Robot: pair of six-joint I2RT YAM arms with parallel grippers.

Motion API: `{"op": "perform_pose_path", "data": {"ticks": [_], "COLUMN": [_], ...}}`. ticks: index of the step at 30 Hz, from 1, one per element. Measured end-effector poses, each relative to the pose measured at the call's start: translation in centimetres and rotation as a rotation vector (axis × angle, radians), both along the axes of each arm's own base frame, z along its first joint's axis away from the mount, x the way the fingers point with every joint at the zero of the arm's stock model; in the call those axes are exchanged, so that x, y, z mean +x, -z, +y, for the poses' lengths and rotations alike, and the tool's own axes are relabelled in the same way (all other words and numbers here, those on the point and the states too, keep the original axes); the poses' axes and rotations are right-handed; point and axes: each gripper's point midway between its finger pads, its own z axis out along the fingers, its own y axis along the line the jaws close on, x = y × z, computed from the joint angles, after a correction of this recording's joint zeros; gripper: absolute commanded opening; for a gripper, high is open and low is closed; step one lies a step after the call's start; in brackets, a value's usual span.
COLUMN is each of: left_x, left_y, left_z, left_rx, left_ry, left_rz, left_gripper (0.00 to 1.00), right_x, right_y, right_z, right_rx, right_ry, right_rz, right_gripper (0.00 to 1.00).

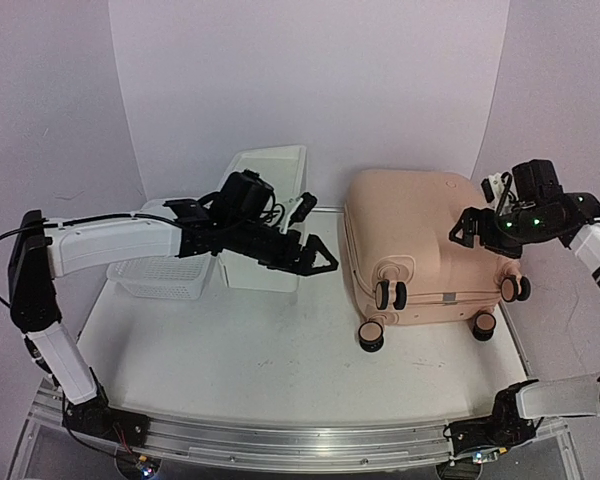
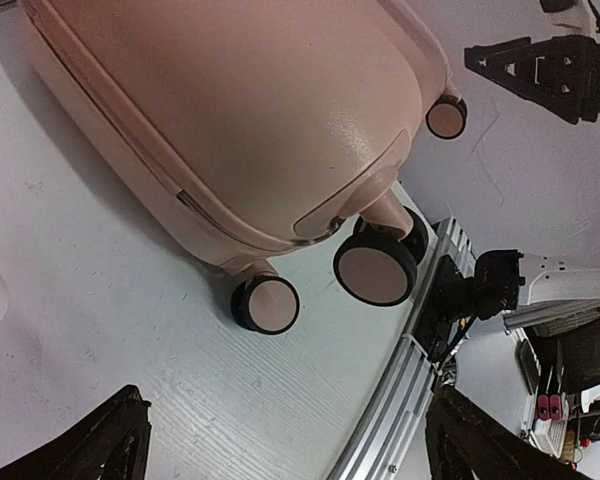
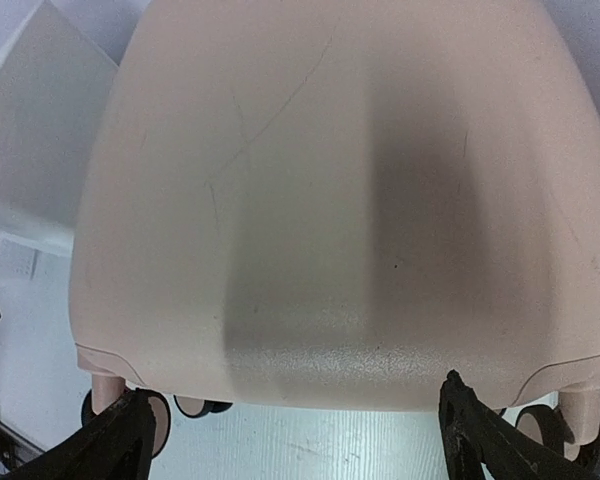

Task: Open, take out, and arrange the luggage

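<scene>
White tabletop under pale walls carries the peach-pink suitcase on its right half. It lies flat and shut, with its caster wheels facing the near edge. The left claw hangs open and empty between the white drawer box and the suitcase. The right claw sits over the shell's right side, fingers spread wide, gripping nothing. A mesh basket stands left of the box.

The peach-pink hard-shell suitcase lies closed on the white table, zipper seam visible. Four black-and-pink caster wheels sit at its near end, toward the aluminium edge rail. The left gripper hovers beside them, black fingertips spread wide.
</scene>
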Motion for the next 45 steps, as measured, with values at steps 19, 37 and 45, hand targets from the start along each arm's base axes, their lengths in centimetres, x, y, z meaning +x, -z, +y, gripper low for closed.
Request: {"op": "perform_pose_path", "data": {"ticks": [19, 37, 45], "left_x": [11.0, 9.4, 5.9], "left_y": [3.5, 3.8, 1.8], "left_z": [-0.2, 3.1, 2.2], "left_rx": [0.151, 0.298, 0.243], "left_ry": [-0.149, -0.13, -0.081], "left_rz": [-0.08, -0.074, -0.073], "left_gripper": [0.95, 0.99, 0.99], "right_x": [-8.3, -4.1, -3.7], "right_y": [3.9, 9.1, 9.3], "right_z": [12.0, 15.3, 14.6], "right_rx": [0.083, -0.443, -0.509], "right_ry": [-0.357, -0.153, -0.151], "right_rz": [0.22, 0.161, 0.107], "right_gripper": [0.98, 0.65, 0.39]}}
